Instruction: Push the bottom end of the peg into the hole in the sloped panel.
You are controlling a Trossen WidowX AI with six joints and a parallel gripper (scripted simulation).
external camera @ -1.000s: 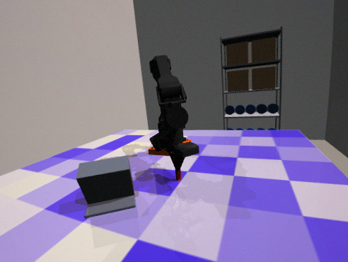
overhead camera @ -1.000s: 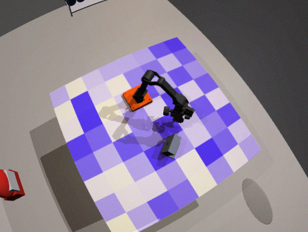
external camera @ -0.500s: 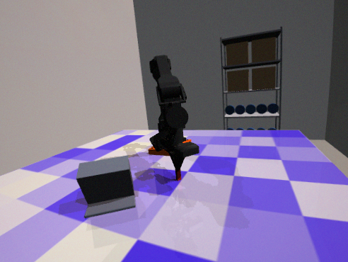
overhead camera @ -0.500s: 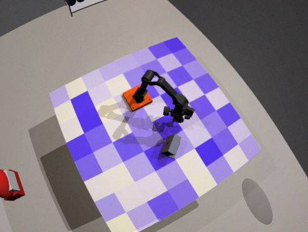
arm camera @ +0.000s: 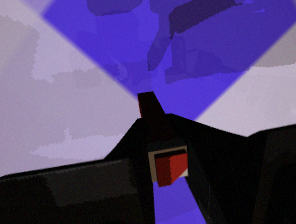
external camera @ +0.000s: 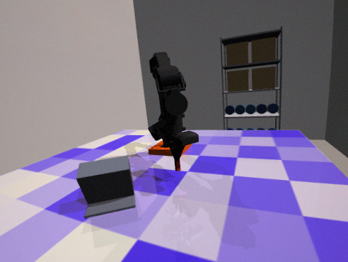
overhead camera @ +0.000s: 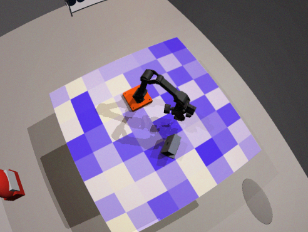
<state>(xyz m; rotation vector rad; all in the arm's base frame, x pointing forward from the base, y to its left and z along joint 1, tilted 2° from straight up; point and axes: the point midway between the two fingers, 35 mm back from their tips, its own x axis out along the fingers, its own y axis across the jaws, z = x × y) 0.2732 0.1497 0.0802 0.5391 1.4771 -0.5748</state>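
My gripper [overhead camera: 179,118] [external camera: 177,158] [arm camera: 154,123] points down and is shut on the red peg [external camera: 177,166] [arm camera: 171,169]. The peg is upright or nearly so. Its lower end shows below the fingertips in the exterior view, a little above the table. Its top, flat-sided with a pale rim, shows between the fingers in the wrist view. The grey block with the sloped panel [overhead camera: 173,145] [external camera: 106,185] stands apart from the gripper. A small dark spot, seemingly the hole, shows on its darker face in the top view. The exterior view shows no hole.
The arm's orange base plate [overhead camera: 133,105] [external camera: 160,151] is behind the gripper, across from the block. The checkered table top [overhead camera: 205,175] [external camera: 269,226] carries shadows of the arm. A shelf rack [external camera: 251,66] stands far back, beyond the table.
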